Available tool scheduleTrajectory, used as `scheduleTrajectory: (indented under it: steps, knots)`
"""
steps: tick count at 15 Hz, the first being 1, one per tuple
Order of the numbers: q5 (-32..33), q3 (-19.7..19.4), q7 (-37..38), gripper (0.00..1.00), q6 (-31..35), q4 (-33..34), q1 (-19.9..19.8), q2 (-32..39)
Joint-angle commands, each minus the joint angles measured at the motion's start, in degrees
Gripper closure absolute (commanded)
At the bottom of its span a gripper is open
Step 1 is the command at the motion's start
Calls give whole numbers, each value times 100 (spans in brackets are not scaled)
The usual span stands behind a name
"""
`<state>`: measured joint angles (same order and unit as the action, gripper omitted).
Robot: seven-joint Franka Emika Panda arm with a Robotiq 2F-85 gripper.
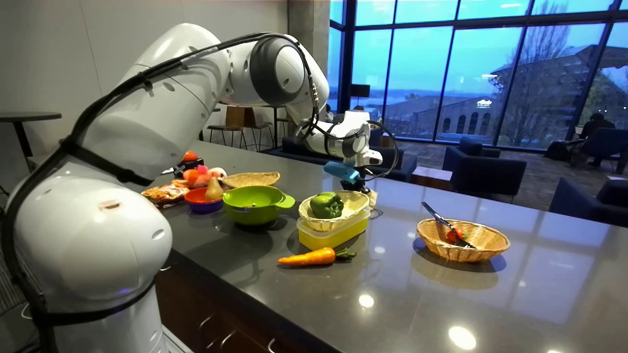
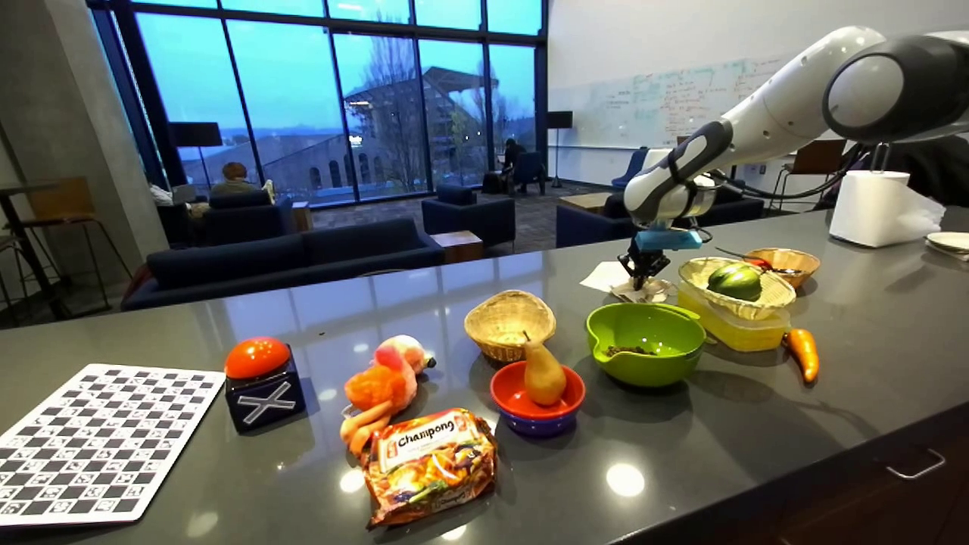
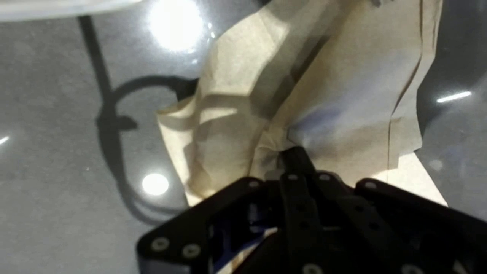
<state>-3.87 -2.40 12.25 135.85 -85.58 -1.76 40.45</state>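
My gripper is low over the far side of the grey counter, pointing down. In the wrist view its dark fingertips are together, and creases in a brown paper napkin gather at them; the gripper is shut on the napkin. In an exterior view the crumpled napkin lies under the gripper, partly on a pale paper sheet. Beside the gripper, a yellow lidded container carries a pale basket with a green pepper. A green bowl with dark bits inside stands nearby.
A carrot lies before the container. One wicker basket holds a red item and a dark-handled utensil. Elsewhere stand a red bowl with a pear, another basket, a noodle pack and a plush toy.
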Motion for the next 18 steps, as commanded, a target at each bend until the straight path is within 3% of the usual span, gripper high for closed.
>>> scheduleTrajectory:
  steps: [1, 12, 18]
  knots:
    - [16, -27, -9, 100, -51, -284, 92, -173]
    - [381, 33, -77, 100, -426, 153, 596, 7]
    - [568, 100, -63, 100, -1007, 617, 894, 241]
